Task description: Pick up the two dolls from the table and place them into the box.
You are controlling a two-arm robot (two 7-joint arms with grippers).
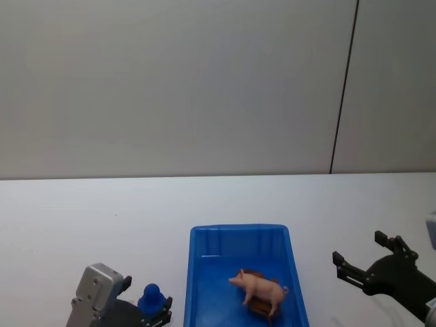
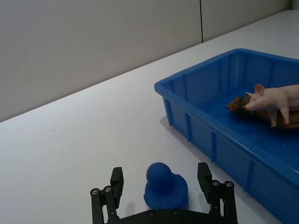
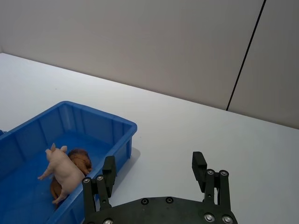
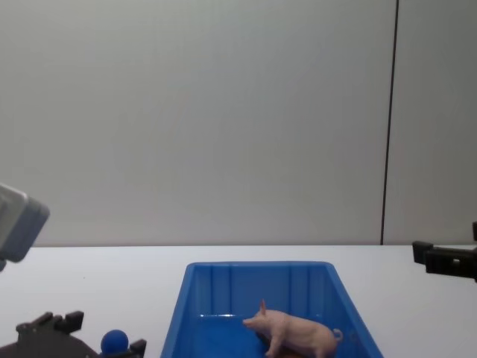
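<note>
The white table (image 1: 102, 218) is seen stretching wide, and at its near middle the blue box (image 1: 197, 286) is set lengthwise, taken here as the landmark. To the right of the box the right gripper (image 1: 368, 262) is held low over bare tabletop, well apart from the box wall, its black fingers (image 3: 108, 173) spread wide and nothing caught between them; from its wrist camera the box corner is seen just beyond one fingertip. To the left of the box the left gripper (image 2: 161, 186) is held low near the table, fingers likewise parted, and a small blue round-topped object (image 2: 164, 186) is found sitting between them. The pads are not touching it; a gap is seen on each side.

Inside the box, toward its near end, the pale pink pig (image 1: 262, 289) is seen standing, snout pointed to the box's left wall. Beneath and beside it the dark brown animal (image 2: 240, 103) is lying on the box floor, pressed against the pig's legs.
</note>
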